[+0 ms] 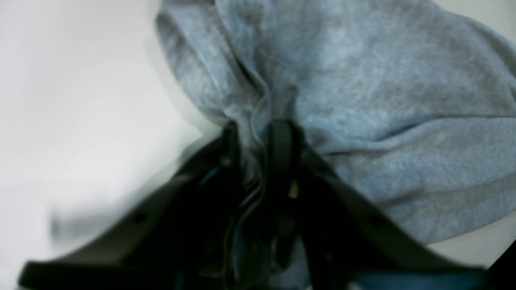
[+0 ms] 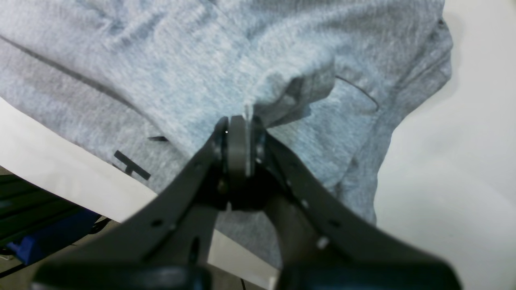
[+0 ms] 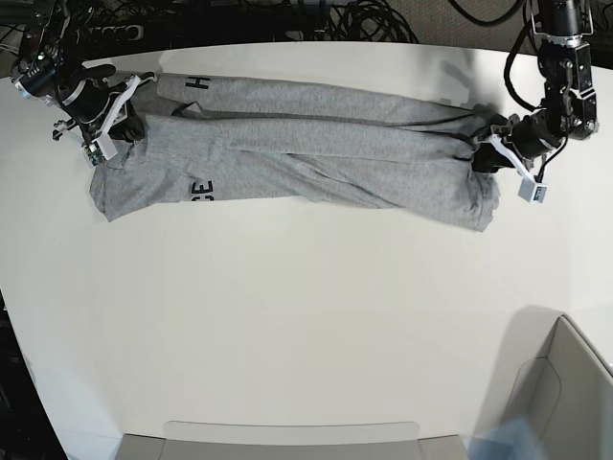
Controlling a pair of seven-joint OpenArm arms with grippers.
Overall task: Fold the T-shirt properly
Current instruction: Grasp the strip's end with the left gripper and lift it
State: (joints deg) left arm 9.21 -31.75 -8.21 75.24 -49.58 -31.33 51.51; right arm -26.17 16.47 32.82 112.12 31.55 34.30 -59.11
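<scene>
Your heather-grey cotton T-shirt (image 3: 297,158) lies stretched along the far side of the white table (image 3: 306,326). Your right gripper (image 2: 241,127) and left gripper (image 1: 258,133) each pinch an end fold. It's soft, light, limp: grip bunched edges

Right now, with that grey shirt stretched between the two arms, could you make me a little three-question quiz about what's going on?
1. True or false: the T-shirt lies bunched lengthwise on the white table.
2. Which gripper pinches the end showing black letters? A) left gripper B) right gripper
3. Fill in: in the left wrist view, cloth is gathered ___ the gripper's two fingers.

Key:
1. True; it runs as a long band from one arm to the other.
2. B; black lettering shows beside it in the right wrist view.
3. Between.
</scene>
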